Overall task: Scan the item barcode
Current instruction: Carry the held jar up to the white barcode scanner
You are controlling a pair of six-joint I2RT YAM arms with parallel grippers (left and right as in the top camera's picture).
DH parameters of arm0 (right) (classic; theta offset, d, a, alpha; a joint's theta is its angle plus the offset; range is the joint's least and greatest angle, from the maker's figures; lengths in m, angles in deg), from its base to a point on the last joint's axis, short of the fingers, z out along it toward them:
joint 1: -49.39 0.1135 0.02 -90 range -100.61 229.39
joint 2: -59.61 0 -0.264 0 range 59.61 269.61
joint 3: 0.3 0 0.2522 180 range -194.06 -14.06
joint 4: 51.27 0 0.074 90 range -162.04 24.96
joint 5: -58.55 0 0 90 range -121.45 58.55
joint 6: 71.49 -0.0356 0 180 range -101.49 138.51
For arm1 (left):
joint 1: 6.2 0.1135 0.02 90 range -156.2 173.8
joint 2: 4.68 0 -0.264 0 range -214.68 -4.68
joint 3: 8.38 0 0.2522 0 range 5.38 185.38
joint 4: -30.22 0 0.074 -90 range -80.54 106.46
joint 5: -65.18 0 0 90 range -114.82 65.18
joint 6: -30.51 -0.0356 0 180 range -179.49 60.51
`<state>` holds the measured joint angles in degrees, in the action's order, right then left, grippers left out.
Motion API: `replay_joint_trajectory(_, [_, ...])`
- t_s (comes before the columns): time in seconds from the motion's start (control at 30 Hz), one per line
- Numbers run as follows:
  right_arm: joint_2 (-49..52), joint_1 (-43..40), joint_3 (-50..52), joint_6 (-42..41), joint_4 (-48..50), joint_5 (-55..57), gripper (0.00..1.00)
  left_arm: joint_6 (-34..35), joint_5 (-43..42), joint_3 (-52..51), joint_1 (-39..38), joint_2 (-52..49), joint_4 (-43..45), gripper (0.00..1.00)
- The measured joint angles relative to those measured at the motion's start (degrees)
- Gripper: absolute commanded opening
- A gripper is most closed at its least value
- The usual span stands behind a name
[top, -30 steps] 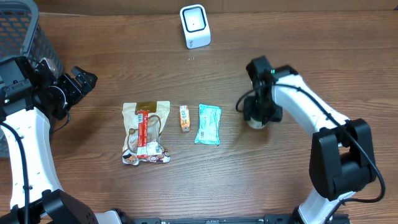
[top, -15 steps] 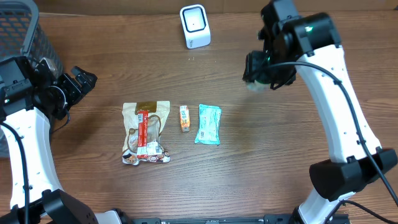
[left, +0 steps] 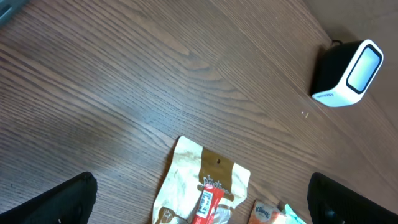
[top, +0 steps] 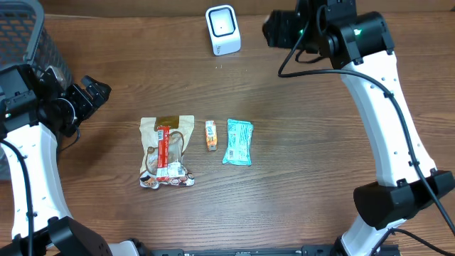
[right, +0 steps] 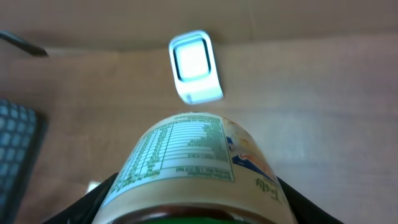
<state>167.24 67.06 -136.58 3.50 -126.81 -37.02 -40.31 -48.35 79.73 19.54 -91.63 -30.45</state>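
Observation:
My right gripper (right: 196, 211) is shut on a jar (right: 199, 155) with a cream label and a nutrition table. Black fingers (right: 93, 202) press it from both sides. In the right wrist view the white scanner (right: 194, 65) stands just beyond the jar's label. Overhead, the right gripper (top: 283, 30) hangs at the back of the table, to the right of the scanner (top: 222, 30), and the jar is mostly hidden under the arm. My left gripper (top: 96, 91) is open and empty at the far left.
A beige pouch with a red bar on it (top: 167, 151), a small orange pack (top: 210, 134) and a teal packet (top: 238, 141) lie in a row mid-table. A dark mesh basket (top: 28, 35) stands at the back left. The left wrist view shows the scanner (left: 348, 73) and the pouch (left: 205, 186).
The right arm has lifted the jar off the table beside the teal packet and carried it back and left, up to the scanner. The left arm has not moved.

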Motion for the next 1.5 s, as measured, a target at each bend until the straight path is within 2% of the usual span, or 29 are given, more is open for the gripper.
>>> replay_joint_trajectory(0.17, [2.1,0.0,1.4,0.0,10.7,0.0,0.04,0.0,0.0,0.0,0.0,0.0,0.0,1.00])
replay_joint_trajectory(0.3, [7.5,0.2,1.9,0.1,18.8,0.0,0.04,0.0,0.0,0.0,0.0,0.0,0.0,1.00])
replay_joint_trajectory(0.63, [26.7,1.6,3.1,0.0,50.0,0.0,0.04,0.0,0.0,0.0,0.0,0.0,0.0,0.99])
replay_joint_trajectory(0.87, [33.7,3.1,3.5,0.1,69.3,-0.1,0.04,0.0,0.0,0.0,0.0,0.0,0.0,1.00])
replay_joint_trajectory(1.27, [35.0,3.3,3.5,0.0,75.6,2.2,0.04,0.0,0.0,0.0,0.0,0.0,0.0,1.00])
replay_joint_trajectory(1.5, [40.3,3.3,3.5,0.0,76.7,2.6,0.04,0.0,0.0,0.0,0.0,0.0,0.0,1.00])
